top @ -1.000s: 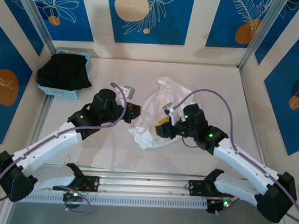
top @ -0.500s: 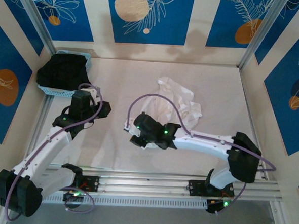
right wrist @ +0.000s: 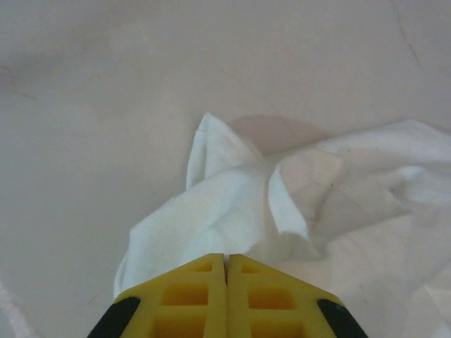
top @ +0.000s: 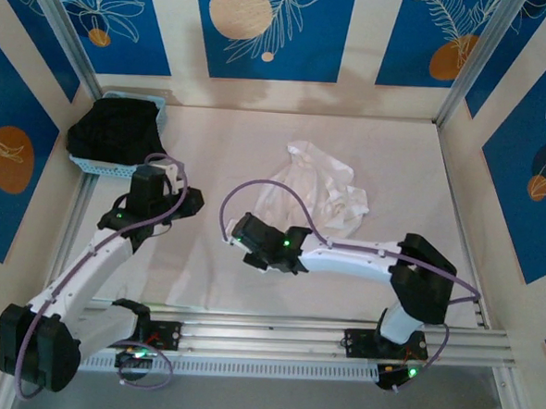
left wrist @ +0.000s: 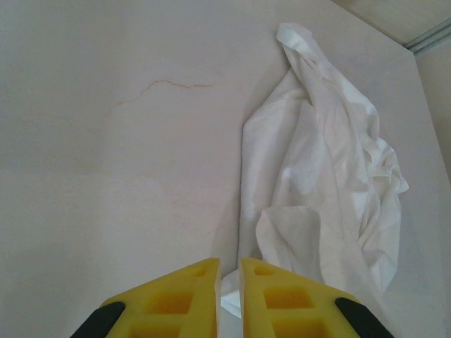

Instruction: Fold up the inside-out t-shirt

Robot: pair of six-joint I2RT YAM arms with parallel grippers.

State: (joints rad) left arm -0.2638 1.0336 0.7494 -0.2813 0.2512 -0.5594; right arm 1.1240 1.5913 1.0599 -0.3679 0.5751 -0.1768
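T-shirt point(top: 315, 193) crumpled on tabletop point(top: 212, 141), right of centre. Right hand point(right wrist: 226, 257) closed empty above shirt's near-left corner, cloth lying below fingertips. Left hand point(left wrist: 229, 262) released, fingers a slit apart, nothing between them, over bare tabletop left of shirt, apart from it. Black garment point(top: 115, 130) in basket point(top: 108, 167), far-left corner.

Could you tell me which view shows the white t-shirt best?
Left wrist: the t-shirt shows almost whole and large. Top external has it small, its near end under the right arm; right wrist catches one corner close up.
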